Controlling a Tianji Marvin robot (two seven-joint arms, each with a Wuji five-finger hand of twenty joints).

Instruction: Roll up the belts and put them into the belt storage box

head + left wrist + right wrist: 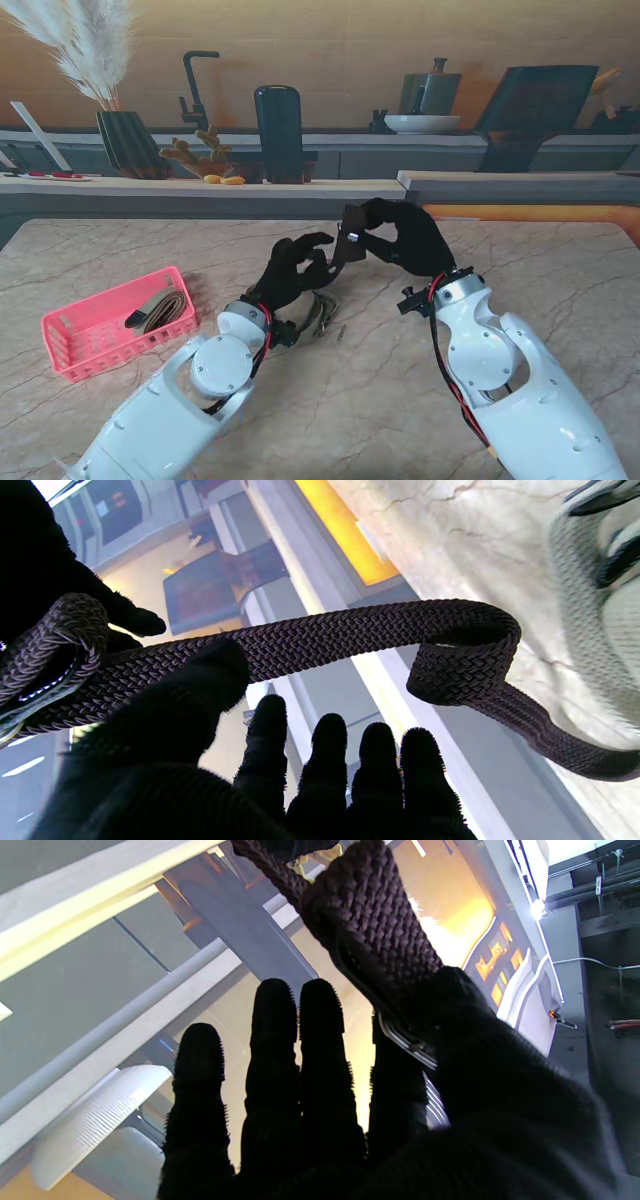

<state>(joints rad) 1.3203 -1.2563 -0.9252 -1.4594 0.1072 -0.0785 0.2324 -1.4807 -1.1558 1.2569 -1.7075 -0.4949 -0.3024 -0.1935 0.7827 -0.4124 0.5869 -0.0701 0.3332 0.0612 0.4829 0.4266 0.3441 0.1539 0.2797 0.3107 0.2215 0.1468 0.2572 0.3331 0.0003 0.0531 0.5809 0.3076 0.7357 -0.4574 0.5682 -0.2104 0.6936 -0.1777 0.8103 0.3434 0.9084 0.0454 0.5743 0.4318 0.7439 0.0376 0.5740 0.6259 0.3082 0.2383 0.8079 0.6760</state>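
A dark braided belt [348, 246] hangs in the air between my two hands over the middle of the table. My right hand [408, 236] is part open at its buckle end [370, 925], thumb pressing the metal buckle [406, 1041] against the forefinger. The belt [350, 635] runs across my left thumb [200, 690], folds back in a loop and drops to the table. My left hand [292, 272] has its four fingers [330, 760] apart from the belt, not closed on it. The pink storage box [70, 330] stands at the left, one rolled belt [160, 310] inside.
A light grey belt [316, 312] lies on the marble table [560, 270] under my left hand, also visible in the left wrist view [590, 630]. Behind the table's far edge runs a counter with a vase [128, 140], a dark jar [278, 120] and a bowl [422, 123].
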